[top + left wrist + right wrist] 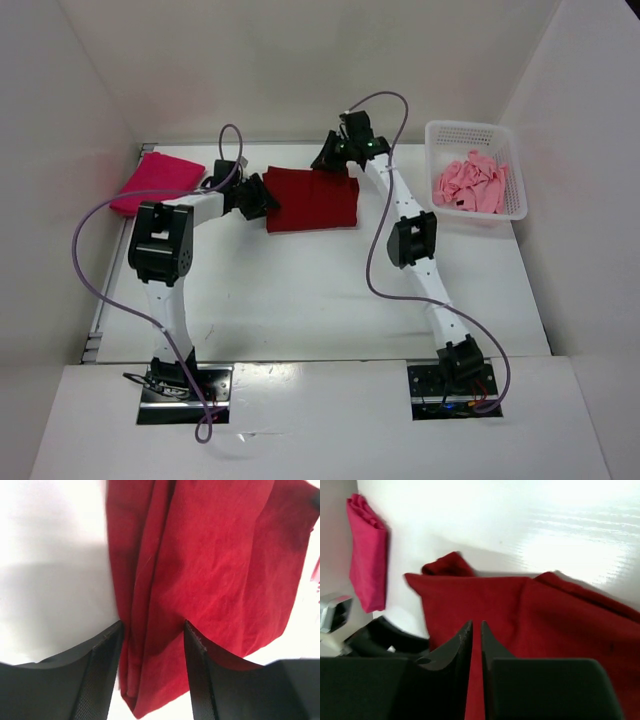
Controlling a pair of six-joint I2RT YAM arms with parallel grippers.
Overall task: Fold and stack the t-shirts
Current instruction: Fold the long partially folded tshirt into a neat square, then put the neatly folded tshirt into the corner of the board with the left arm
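Note:
The darker red t-shirt [313, 200] lies folded at the back middle of the table. My left gripper [268, 197] is at its left edge. In the left wrist view its jaws [151, 630] stand open astride the shirt's folded edge [210, 565]. My right gripper [333, 158] hovers at the shirt's far edge. Its fingers [475, 625] are parted by a narrow slit over the red cloth [545, 625], with nothing pinched that I can see. The crimson-magenta t-shirt [155, 182] [366, 555] lies folded at the back left. The light pink t-shirt [472, 183] is crumpled in the basket.
A white perforated basket [445, 132] stands at the back right, near the right wall. White walls close in the table at the back and on both sides. Purple cables loop off both arms over the table.

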